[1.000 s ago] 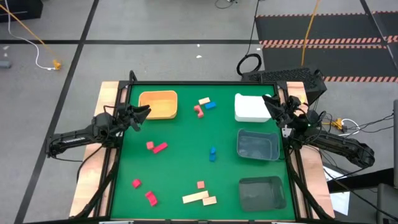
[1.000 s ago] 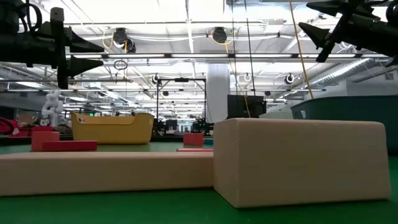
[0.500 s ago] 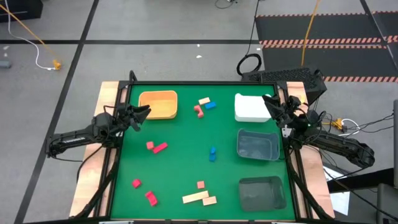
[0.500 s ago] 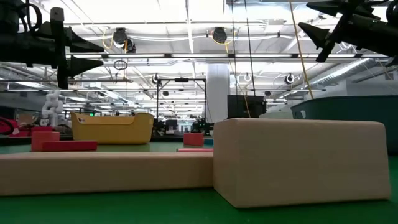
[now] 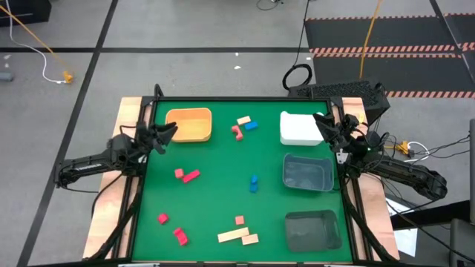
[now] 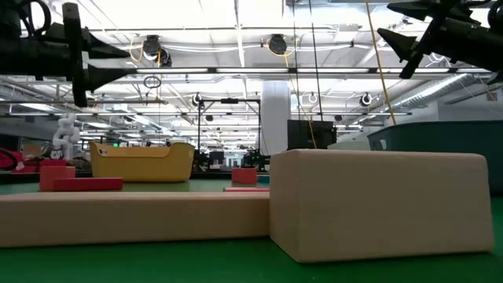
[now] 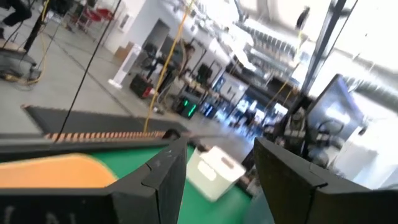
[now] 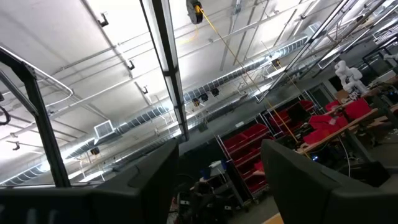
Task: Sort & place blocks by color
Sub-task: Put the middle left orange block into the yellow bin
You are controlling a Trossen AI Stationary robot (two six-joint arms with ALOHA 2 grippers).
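The blocks lie scattered flat on the green mat. A tan block (image 5: 243, 119), a blue one (image 5: 251, 125) and a red one (image 5: 237, 132) sit near the far edge. Two red ones (image 5: 187, 175) lie left of centre and a blue one (image 5: 254, 182) stands mid-table. Red blocks (image 5: 162, 218) (image 5: 180, 236), a pink cube (image 5: 240, 219) and tan bars (image 5: 233, 236) (image 6: 377, 200) lie near the near edge. My left gripper (image 5: 173, 132) (image 6: 116, 63) (image 7: 221, 180) hovers open beside the orange tray. My right gripper (image 5: 319, 119) (image 6: 389, 22) (image 8: 221, 180) hovers open over the white tray's right side.
An orange tray (image 5: 189, 124) stands at the far left and a white tray (image 5: 300, 127) at the far right. A grey tray (image 5: 307, 173) and a darker grey tray (image 5: 312, 228) line the right edge. Wooden rails border the mat's left and right sides.
My left gripper has risen slightly, staying open. The blocks and my right arm have kept still.
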